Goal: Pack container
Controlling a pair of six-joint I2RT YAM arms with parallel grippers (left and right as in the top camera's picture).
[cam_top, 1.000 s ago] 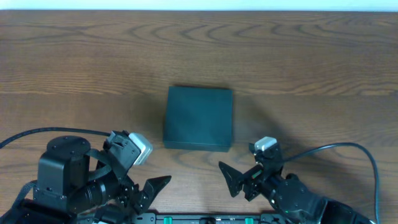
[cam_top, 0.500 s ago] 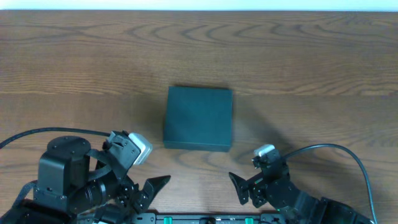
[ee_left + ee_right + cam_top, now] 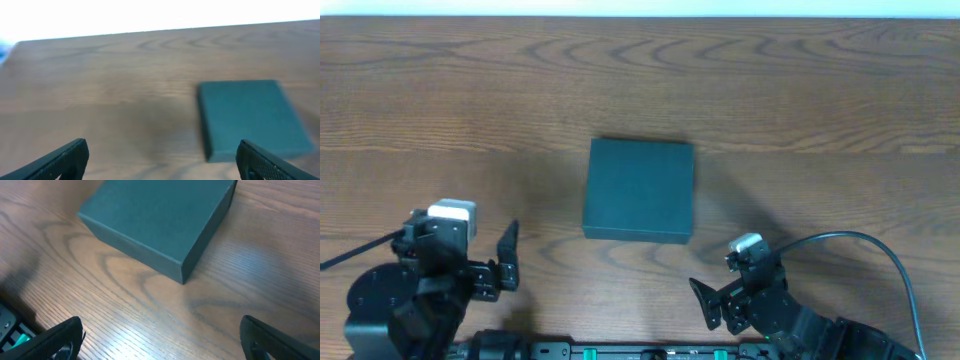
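Note:
The dark green container (image 3: 639, 190) sits closed and flat on the wooden table, near the middle. It also shows at the right of the left wrist view (image 3: 252, 117) and at the top of the right wrist view (image 3: 160, 220). My left gripper (image 3: 505, 262) is open and empty at the front left, well short of the container; its fingertips frame bare wood in the left wrist view (image 3: 162, 160). My right gripper (image 3: 715, 303) is open and empty at the front, just right of the container's near edge, over bare wood in the right wrist view (image 3: 160, 345).
The wooden table (image 3: 820, 100) ends at a pale strip along its far edge. A black cable (image 3: 860, 240) loops from the right arm at the front right. No snack packs or other objects are in view.
The left arm has swung left and turned, so its gripper now sits farther from the container. The right arm drew back toward the front edge, then held still. The container has not moved.

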